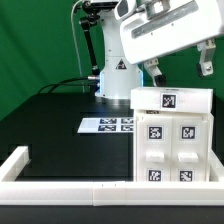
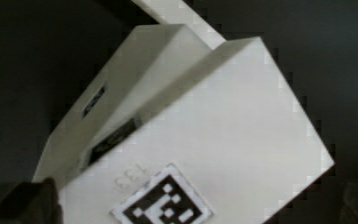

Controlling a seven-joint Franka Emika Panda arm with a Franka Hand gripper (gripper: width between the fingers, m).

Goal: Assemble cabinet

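Cabinet [image 1: 172,138]: white tagged boxes standing at the counter [image 1: 60,125] front edge, toward the exterior view's right corner, against border frame [image 1: 60,186]; jaws above it, open; marker board [image 1: 107,125] mid-counter.

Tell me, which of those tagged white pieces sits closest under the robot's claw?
The flat piece with a single tag, lying across the top of the cabinet. The four-tag panel stands lower, and the marker board lies on the table.

White cabinet [image 1: 172,138] with black-and-white square tags [image 1: 156,133], black table [image 1: 60,125], green backdrop [image 1: 35,40]
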